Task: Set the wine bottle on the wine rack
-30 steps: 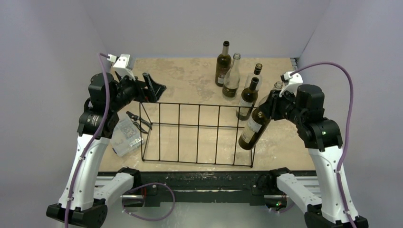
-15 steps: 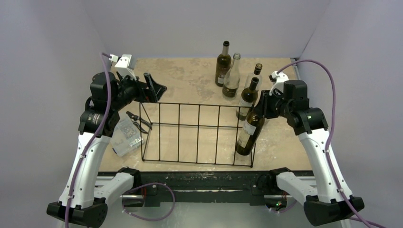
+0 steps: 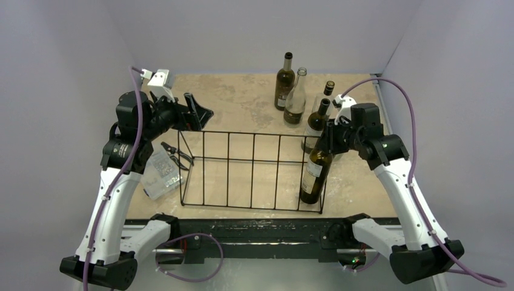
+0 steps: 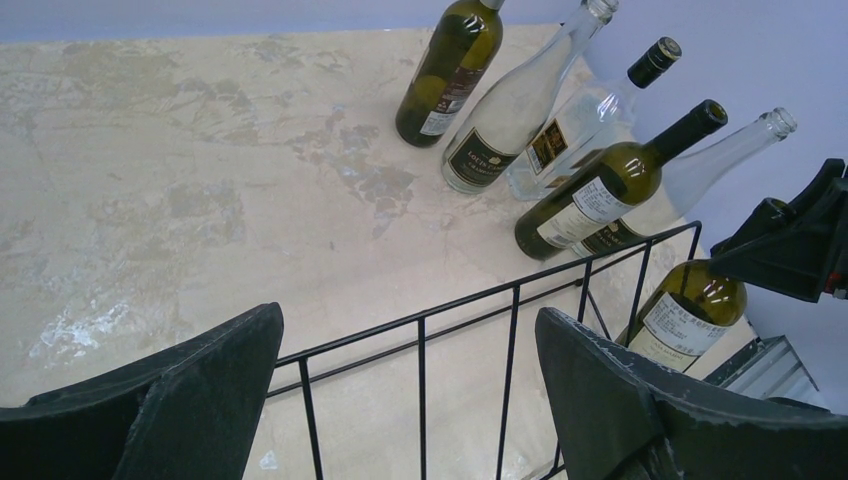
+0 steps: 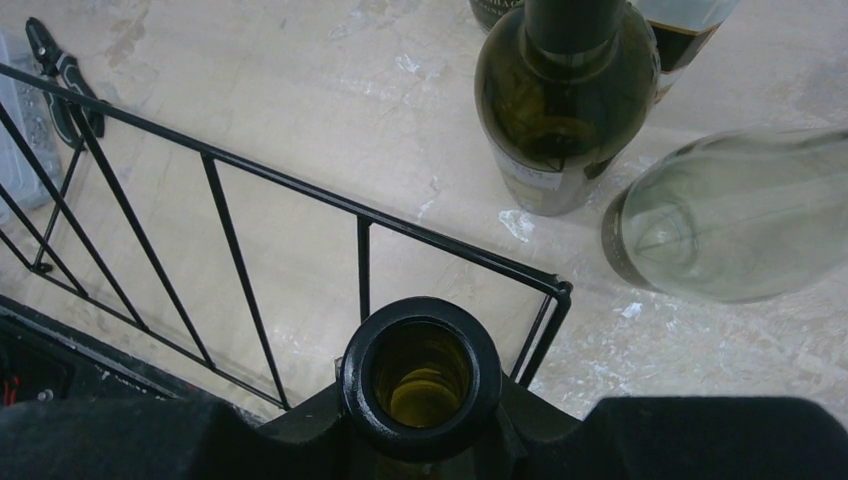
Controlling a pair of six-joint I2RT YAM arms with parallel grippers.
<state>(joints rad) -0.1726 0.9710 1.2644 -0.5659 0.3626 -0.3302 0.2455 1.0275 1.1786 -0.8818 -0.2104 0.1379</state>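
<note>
Right claw (image 3: 326, 136) clamps the neck of the dark green glass wine bottle (image 3: 314, 176), near upright in the right end of the black wire rack (image 3: 253, 160). Left claw (image 3: 197, 112) wide, empty. Only the right wrist view shows the bottle's open mouth.

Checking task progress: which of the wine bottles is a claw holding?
The dark green bottle at the wine rack's right end: the right claw grips its neck. The other bottles stand free on the table behind the rack, untouched.

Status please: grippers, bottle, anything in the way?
Left gripper open above left end of wine rack. Right gripper shut on neck of wine bottle, near-upright in rack's right end. Other bottles close behind.
</note>
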